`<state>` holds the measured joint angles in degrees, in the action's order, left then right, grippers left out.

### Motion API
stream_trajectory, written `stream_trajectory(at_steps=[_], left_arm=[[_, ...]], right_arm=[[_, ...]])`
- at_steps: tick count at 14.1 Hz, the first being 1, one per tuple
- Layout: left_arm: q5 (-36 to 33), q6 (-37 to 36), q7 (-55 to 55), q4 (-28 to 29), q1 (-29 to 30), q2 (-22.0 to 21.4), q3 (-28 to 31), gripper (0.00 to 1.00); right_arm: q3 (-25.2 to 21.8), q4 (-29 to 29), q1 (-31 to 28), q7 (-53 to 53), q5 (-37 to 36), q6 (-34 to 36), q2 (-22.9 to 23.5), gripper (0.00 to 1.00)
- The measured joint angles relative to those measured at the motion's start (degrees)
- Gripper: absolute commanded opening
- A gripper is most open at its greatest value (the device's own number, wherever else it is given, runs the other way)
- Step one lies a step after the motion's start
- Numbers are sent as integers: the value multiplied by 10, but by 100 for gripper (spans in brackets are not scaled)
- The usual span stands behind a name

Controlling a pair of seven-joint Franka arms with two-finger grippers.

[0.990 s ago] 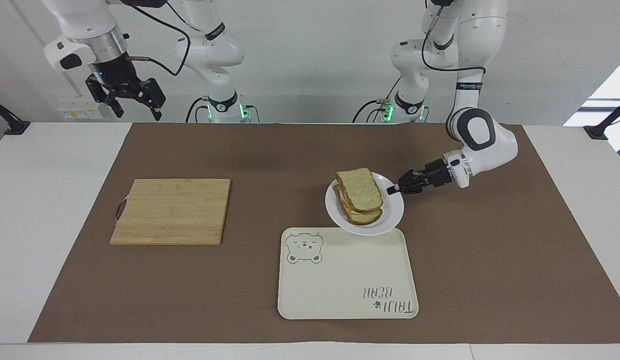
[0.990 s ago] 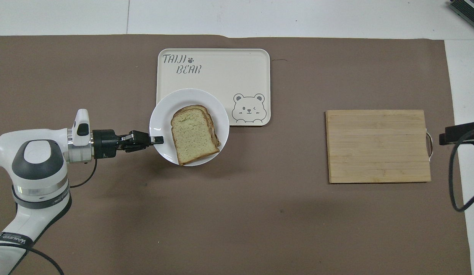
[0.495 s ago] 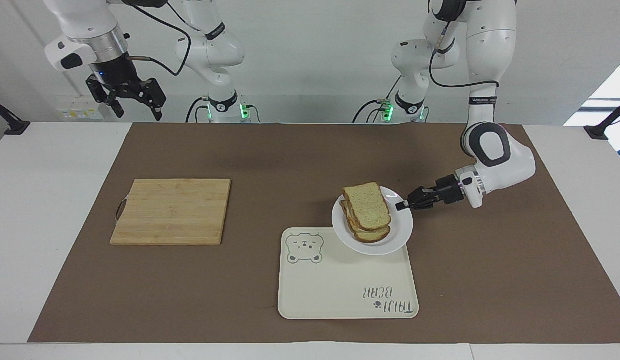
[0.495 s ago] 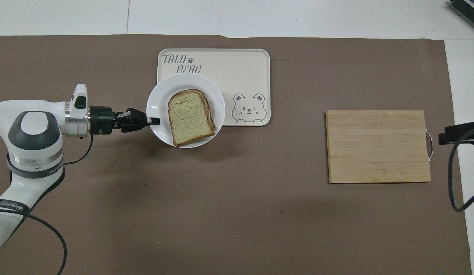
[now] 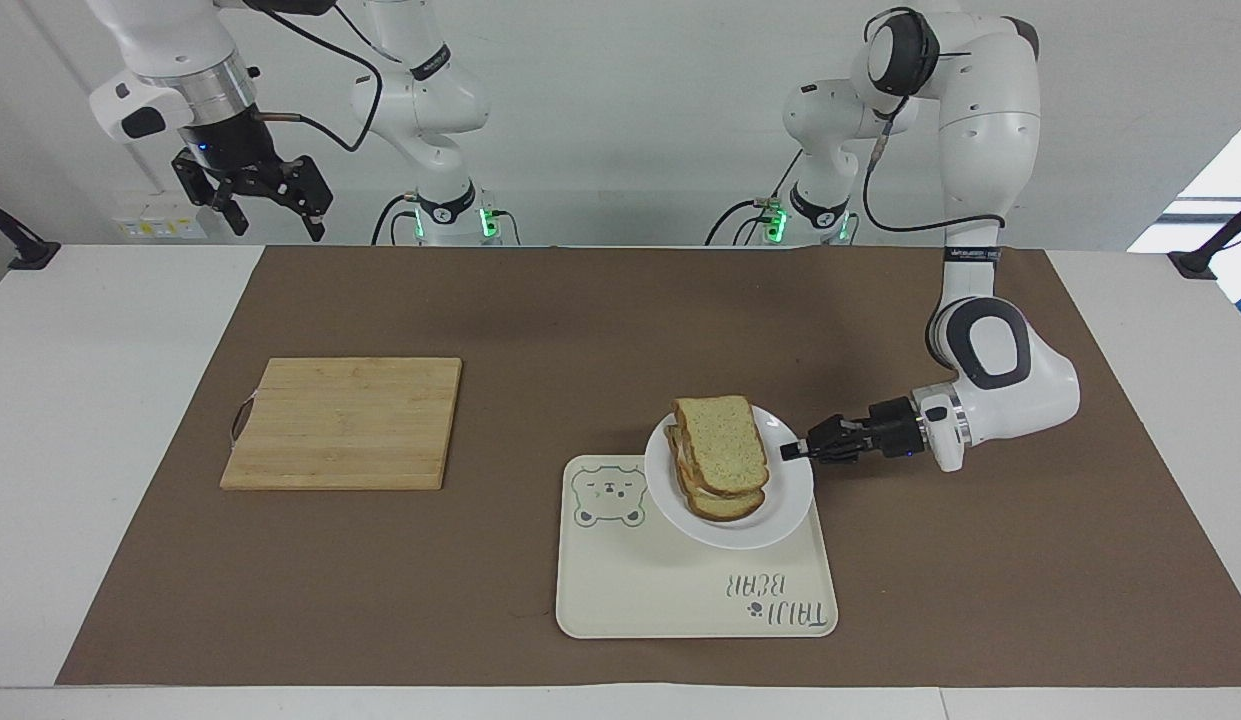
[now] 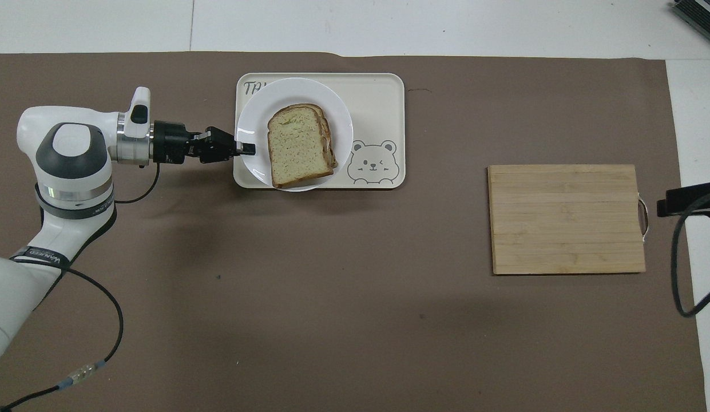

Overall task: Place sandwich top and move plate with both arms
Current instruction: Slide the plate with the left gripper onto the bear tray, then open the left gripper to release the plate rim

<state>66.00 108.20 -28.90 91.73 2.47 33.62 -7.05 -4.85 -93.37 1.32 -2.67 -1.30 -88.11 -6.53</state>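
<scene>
White plate (image 5: 780,505) over tray (image 5: 680,600), toward left arm's end. Left gripper (image 5: 792,451) pinched tight on plate rim, side grip keeping it level. Top slice (image 5: 718,444) caps stack on plate. Right gripper (image 5: 270,210) waits aloft, fingers spread, empty, near board (image 5: 345,423).

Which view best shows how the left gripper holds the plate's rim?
The facing view: the left gripper comes in low, shut on the plate rim. The overhead view shows it from above, hiding height.
</scene>
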Motion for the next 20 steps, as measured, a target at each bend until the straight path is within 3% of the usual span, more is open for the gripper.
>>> stream_trajectory(at_steps=[4, 20], left_arm=[[-13, 2, 2, -51, -1, 40, -12, 0], [-32, 57, 5, -55, -25, 80, -14, 0]], right_arm=[[0, 0, 0, 0, 0, 0, 0, 100], [0, 0, 0, 0, 0, 0, 0, 100]])
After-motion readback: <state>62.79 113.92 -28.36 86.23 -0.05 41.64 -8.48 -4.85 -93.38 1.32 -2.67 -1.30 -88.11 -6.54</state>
